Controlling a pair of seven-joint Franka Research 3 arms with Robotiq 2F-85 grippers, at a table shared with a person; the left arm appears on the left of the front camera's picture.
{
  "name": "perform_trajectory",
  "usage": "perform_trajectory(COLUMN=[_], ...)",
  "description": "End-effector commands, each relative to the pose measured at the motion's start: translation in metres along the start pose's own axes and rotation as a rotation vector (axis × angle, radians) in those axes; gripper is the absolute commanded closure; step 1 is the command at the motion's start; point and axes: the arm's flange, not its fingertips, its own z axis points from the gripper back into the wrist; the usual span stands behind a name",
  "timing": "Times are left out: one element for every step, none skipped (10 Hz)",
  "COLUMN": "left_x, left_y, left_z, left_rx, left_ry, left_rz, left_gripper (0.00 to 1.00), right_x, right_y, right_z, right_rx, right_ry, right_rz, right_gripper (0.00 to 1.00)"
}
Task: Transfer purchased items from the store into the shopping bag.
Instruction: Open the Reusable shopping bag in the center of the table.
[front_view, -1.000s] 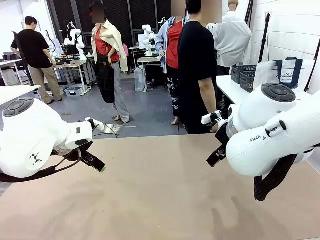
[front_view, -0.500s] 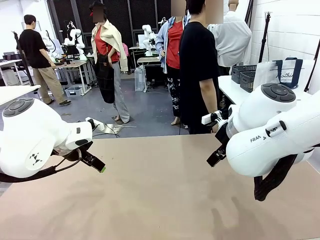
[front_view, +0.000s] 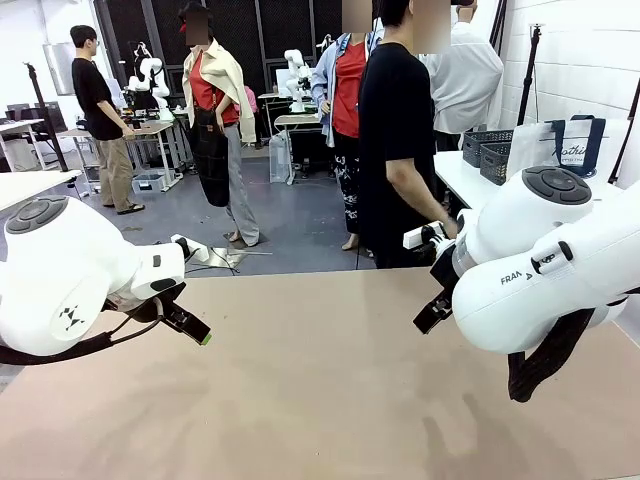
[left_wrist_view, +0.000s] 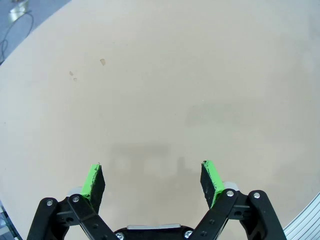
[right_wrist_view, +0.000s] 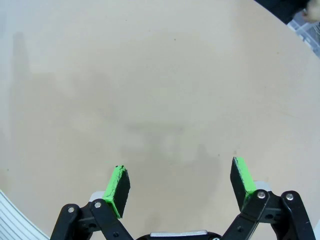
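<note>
Broad tan tabletop (front_view: 320, 400) spans the foreground. Two bulky white robot arms flank it: the left arm (front_view: 70, 280) and the right arm (front_view: 540, 270). A person in a black shirt (front_view: 395, 140) stands at its far edge. The translucent whitish plastic shopping bag with navy strap handles (front_view: 560, 150) stands upright on a white side table (front_view: 455, 172) at far right, beside dark grey lattice baskets (front_view: 488, 150). Left gripper (left_wrist_view: 152, 175) and right gripper (right_wrist_view: 180, 182) hang above the tabletop, green-padded jaws spread wide, grasping nothing.
</note>
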Motion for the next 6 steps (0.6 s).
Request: perform_trajectory(left_x=[-0.0003,-0.0003,-0.0003,-0.0003,-0.0003,-0.0003], left_y=[0.001,0.001,0.001,0.001,0.001,0.001], left_z=[0.0,0.0,0.0,0.0,0.0,0.0], left_rx=[0.001,0.001,0.001,0.001,0.001,0.001], left_ry=[0.0,0.0,0.0,0.0,0.0,0.0], left_rz=[0.002,0.002,0.002,0.002,0.002,0.002], left_gripper=[0.0,0.0,0.0,0.0,0.0,0.0], right_x=[0.0,0.0,0.0,0.0,0.0,0.0], right_y=[-0.0001,-0.0001,-0.0001,-0.0001,-0.0001,-0.0001], right_z=[0.0,0.0,0.0,0.0,0.0,0.0], right_rx=[0.0,0.0,0.0,0.0,0.0,0.0], right_ry=[0.0,0.0,0.0,0.0,0.0,0.0], right_rz=[0.0,0.0,0.0,0.0,0.0,0.0], right_gripper=[0.0,0.0,0.0,0.0,0.0,0.0])
